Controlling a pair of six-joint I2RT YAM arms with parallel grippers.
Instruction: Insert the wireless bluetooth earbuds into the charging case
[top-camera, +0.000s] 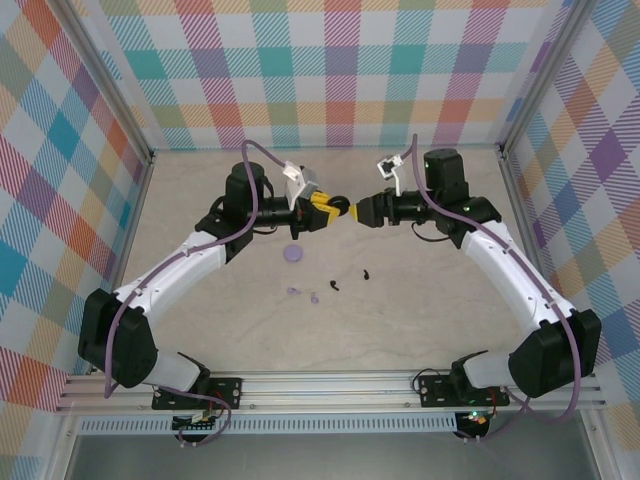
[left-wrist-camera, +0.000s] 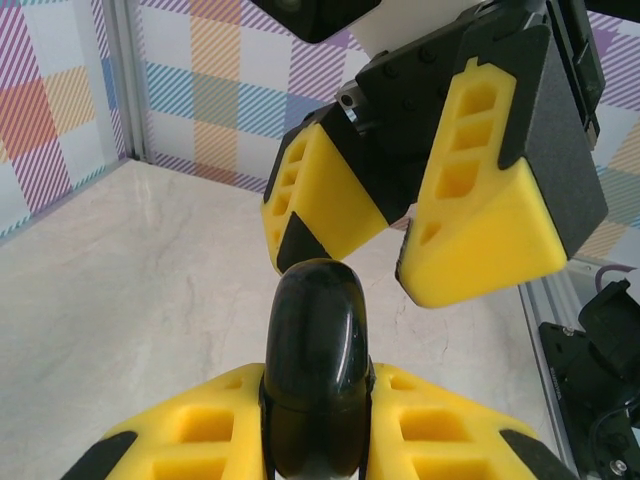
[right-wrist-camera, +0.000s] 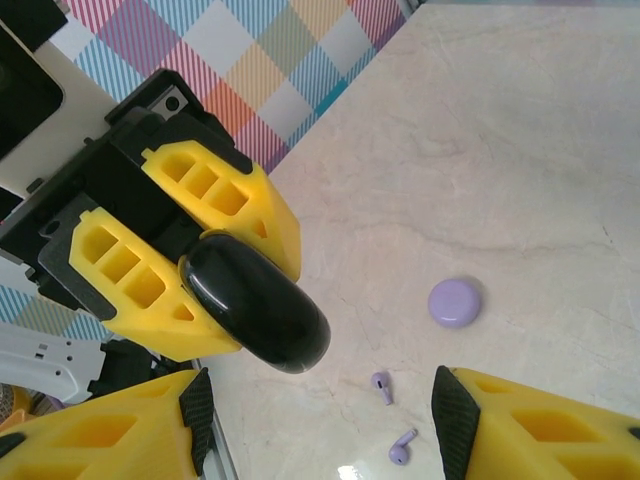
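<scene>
On pale marbled table (top-camera: 440, 310), plaid walls (top-camera: 340, 70) around: black earbuds (top-camera: 333, 286) and lavender earbuds (top-camera: 314, 297) lie in a left-right row, axes indiscernible; left end effector (top-camera: 328, 211) grasps black case (top-camera: 341, 208); right end effector (top-camera: 360, 211) released.

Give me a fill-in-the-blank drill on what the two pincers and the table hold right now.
1. The case held in the left pincer is ___ in colour.
2. The right pincer, facing it, stands ___ and holds nothing.
3. On the table lie ___ lavender earbuds.
Missing words: black; open; two.
</scene>
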